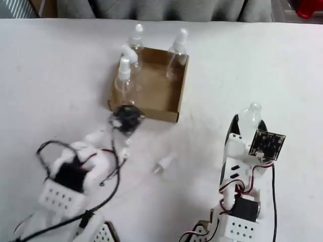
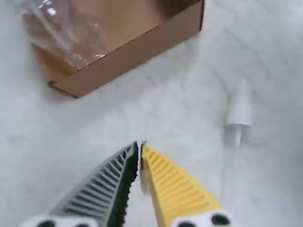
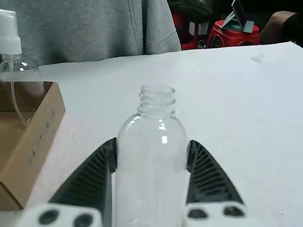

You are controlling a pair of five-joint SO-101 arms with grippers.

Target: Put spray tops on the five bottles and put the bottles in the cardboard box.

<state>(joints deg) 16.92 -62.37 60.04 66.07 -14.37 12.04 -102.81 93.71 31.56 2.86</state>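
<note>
Clear uncapped bottle (image 3: 150, 156) stands grasped in the jaws of the right arm (image 1: 241, 166), neck free for the spray top (image 1: 164, 163) lying mid-frame; left arm (image 1: 75, 174) jaws clenched, empty

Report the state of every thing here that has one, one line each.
cardboard box: open-topped, bottles inside.
bottles in the box: upright, spray tops on.
loose spray top: lying on its side on the table, on no bottle.
bare bottle: upright, neck open, no top, clamped between the right jaws.
left jaws: shut, empty.
right jaws: shut on the bare bottle.
</note>
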